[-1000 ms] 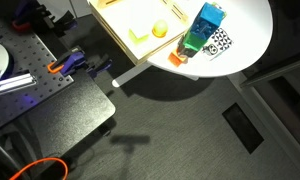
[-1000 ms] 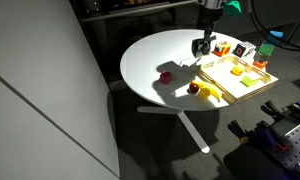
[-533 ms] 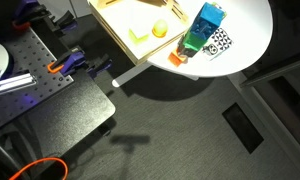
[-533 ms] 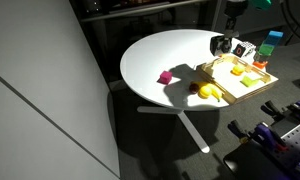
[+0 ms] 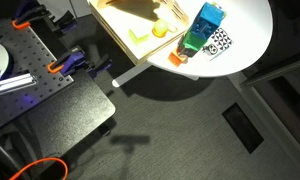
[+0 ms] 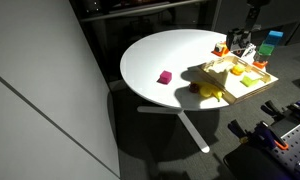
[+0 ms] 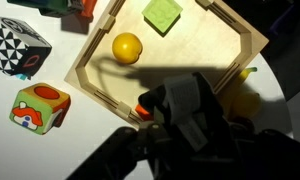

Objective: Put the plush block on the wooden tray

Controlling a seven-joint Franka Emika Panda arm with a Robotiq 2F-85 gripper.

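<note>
The pale wooden tray (image 7: 185,50) lies on the round white table; it shows in both exterior views (image 6: 226,72) (image 5: 120,25). A colourful plush block (image 7: 40,108) and a black-and-white patterned plush block (image 7: 15,48) lie on the table just outside the tray's left rim. My gripper (image 7: 185,85) hangs over the tray's near corner. Its fingers form one dark mass and hold something pale between them. In an exterior view the gripper (image 6: 248,44) is above the tray's far side.
The tray holds a yellow ball (image 7: 127,46) and a green square (image 7: 162,15). A yellow object (image 7: 246,100) and a small orange-red piece (image 7: 145,108) lie beside the tray. A magenta cube (image 6: 164,77) sits mid-table. A blue-green block (image 5: 205,25) stands near the table edge.
The gripper has moved sideways from over the middle of the table to above the tray's far side. The objects on the table have not moved.
</note>
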